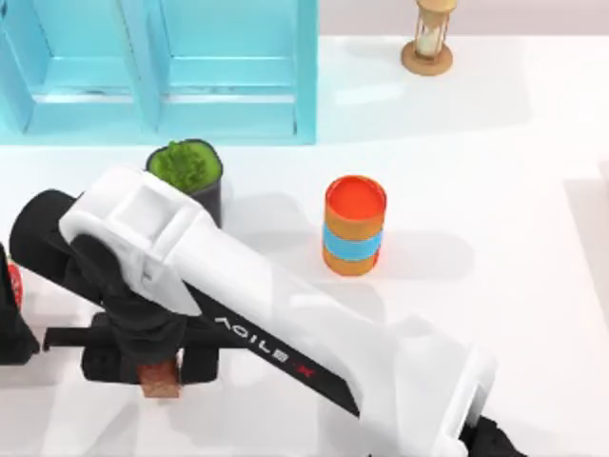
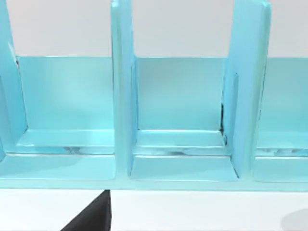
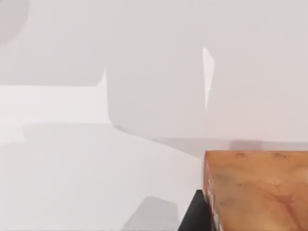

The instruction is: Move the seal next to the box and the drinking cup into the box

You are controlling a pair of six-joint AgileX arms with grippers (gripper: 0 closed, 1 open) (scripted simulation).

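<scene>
My right arm reaches diagonally across the tabletop from its near right corner toward the near left. My right gripper (image 1: 160,369) sits close to the near left edge, its dark fingers clamped on the seal (image 1: 160,377), a small reddish-brown block whose mottled side looms beside a finger in the right wrist view (image 3: 255,192). The blue box (image 1: 157,71) stands along the far left edge, well apart from the seal. A dark pot with a green plant (image 1: 188,171) sits just in front of it. An orange cylinder with a blue band (image 1: 354,227) stands near the middle. An hourglass (image 1: 428,38) is at the far edge. The left wrist view faces the box's compartments (image 2: 180,110).
</scene>
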